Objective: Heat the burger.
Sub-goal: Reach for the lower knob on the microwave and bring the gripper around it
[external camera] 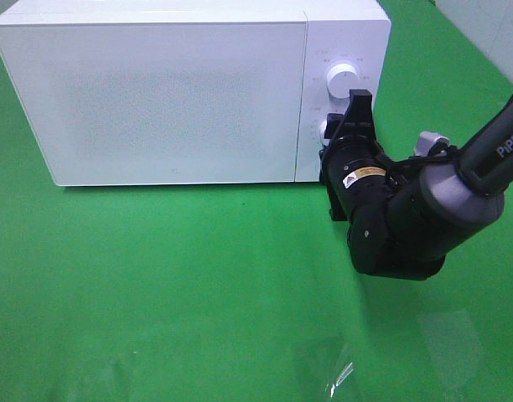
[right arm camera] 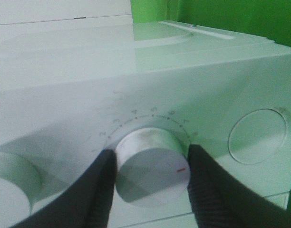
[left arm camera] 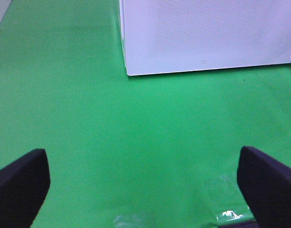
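A white microwave (external camera: 173, 100) stands on the green cloth (external camera: 198, 285) with its door closed. The door face is opaque, so the interior cannot be seen. The burger appears in no view, and its position cannot be determined.

The right gripper (right arm camera: 150, 154) is at the microwave's control panel, at the door's right-hand side. Its two black fingers (right arm camera: 100, 185) press on opposite sides of the lower dial (right arm camera: 152, 164), so the gripper is clamped on that dial. The dial is white with a short red mark on its face, and a scale of printed numbers arcs around it on the panel. The upper dial (external camera: 339, 79) sits just beside it on the same panel, untouched. A round flush button (right arm camera: 257, 135) lies on the other side of the gripped dial.

The left gripper (left arm camera: 143, 180) hangs over bare cloth in front of the microwave, well apart from it. Its jaws are spread wide and hold nothing.
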### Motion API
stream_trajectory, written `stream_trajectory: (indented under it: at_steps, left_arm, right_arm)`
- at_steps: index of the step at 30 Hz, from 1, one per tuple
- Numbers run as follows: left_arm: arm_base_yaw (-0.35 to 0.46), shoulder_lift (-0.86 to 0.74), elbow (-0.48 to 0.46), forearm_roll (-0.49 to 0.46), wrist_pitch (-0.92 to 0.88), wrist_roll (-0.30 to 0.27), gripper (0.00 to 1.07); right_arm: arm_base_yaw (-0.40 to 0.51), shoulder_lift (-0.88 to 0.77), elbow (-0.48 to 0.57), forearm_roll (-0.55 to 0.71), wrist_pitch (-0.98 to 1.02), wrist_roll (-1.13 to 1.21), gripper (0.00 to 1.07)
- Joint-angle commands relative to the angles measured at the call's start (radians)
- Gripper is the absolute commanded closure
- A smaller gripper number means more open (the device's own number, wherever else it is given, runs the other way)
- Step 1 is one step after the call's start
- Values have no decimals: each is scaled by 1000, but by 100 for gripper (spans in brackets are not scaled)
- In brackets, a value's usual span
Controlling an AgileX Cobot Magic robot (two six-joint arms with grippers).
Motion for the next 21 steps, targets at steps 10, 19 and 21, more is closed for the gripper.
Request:
stream_trajectory:
  at_steps: [10,19,21]
  left_arm:
    - [3,-20,3,-3,-13,2,7]
    - [3,-20,3,-3,-13,2,7]
    - [3,-20,3,-3,-13,2,7]
  right_arm:
    - [5,-8,-40,-156,-158,-31,93]
    - [5,-8,-39,-102,-150,-67,66]
    - [5,-8,-39,-86,-146,-70,59]
